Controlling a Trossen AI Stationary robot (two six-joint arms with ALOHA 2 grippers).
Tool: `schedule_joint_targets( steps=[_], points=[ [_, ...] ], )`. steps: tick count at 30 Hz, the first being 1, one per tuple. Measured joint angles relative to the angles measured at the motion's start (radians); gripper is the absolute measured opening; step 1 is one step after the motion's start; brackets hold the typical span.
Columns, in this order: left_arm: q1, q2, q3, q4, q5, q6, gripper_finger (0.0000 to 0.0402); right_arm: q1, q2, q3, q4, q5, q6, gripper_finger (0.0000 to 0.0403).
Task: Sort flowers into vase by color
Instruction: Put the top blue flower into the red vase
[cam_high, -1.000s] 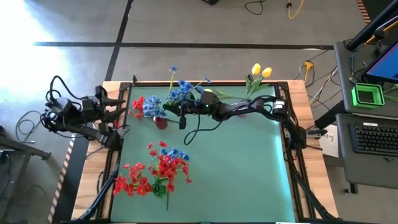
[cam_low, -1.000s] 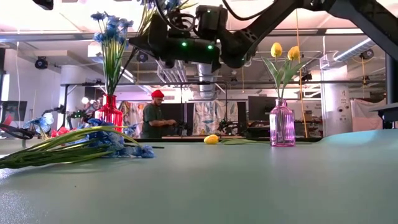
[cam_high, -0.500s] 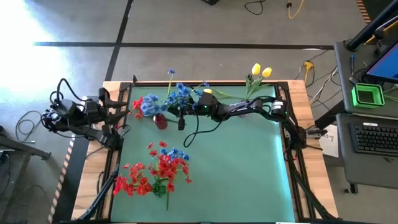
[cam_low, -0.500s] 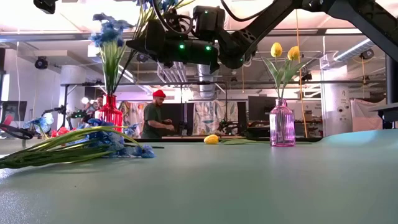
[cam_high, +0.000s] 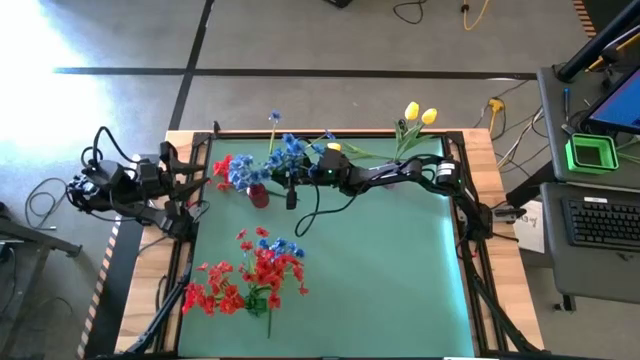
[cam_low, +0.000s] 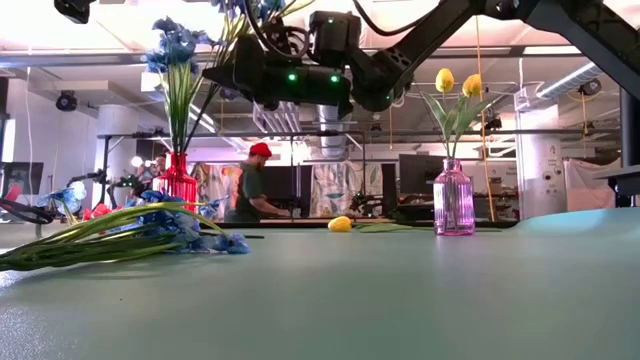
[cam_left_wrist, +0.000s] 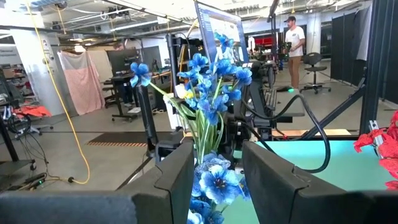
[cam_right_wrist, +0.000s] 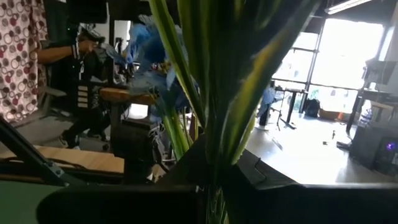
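The red vase (cam_high: 259, 195) is mostly covered from above by blue flowers (cam_high: 285, 155). The right gripper (cam_right_wrist: 214, 180) is partly hidden behind green stems (cam_right_wrist: 211, 81) in its wrist view, and the blooms there are blurred and cut off at the frame's edge.

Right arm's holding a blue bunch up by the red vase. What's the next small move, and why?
Probably lower it straight down. The right gripper, jaws shut on the blue artificial flowers on green stems, hangs beside the red glass vase, whose neck already holds blue flowers. In the low view the stems slant toward the neck, so easing down should seat them.
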Motion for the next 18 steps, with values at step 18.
schedule_joint_targets(
  steps=[18],
  points=[
    [0.0,0.0,-0.001,0.001,0.0,-0.005,0.0123,0.0,0.001,0.002,-0.052,0.062,0.081,0.0018]
  ],
)
